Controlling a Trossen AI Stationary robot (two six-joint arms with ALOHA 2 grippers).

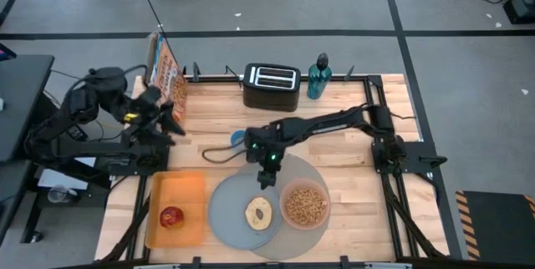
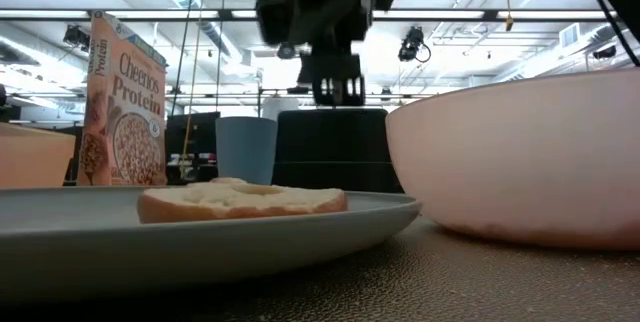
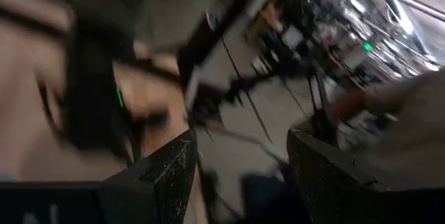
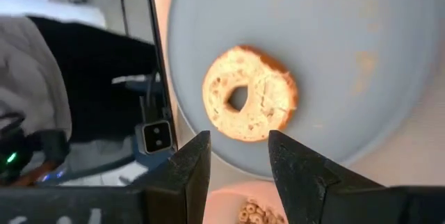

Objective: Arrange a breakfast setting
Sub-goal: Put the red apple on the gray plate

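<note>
A blue-grey plate (image 1: 224, 212) lies on the round grey mat (image 1: 306, 169) near the table's front edge, with a round toasted bread (image 1: 258, 213) flat on it. A pink bowl (image 2: 520, 152) of brown cereal (image 1: 305, 205) stands on the mat to the plate's right. A red apple (image 1: 171, 216) lies in the orange tray (image 1: 188, 187). My right gripper (image 1: 267, 173) hangs open and empty above the plate's far edge, and the bread shows just beyond its fingertips (image 4: 238, 147). My left gripper (image 1: 171, 117) is open and empty at the far left, beside the cereal box. No spoon is in view.
A black toaster (image 1: 272, 86) and a teal bottle (image 1: 318, 77) stand at the table's far edge. A cereal box (image 1: 165, 73) stands at the far left. A blue cup (image 2: 245, 149) stands behind the plate. A cable loops out from my right arm near the cup.
</note>
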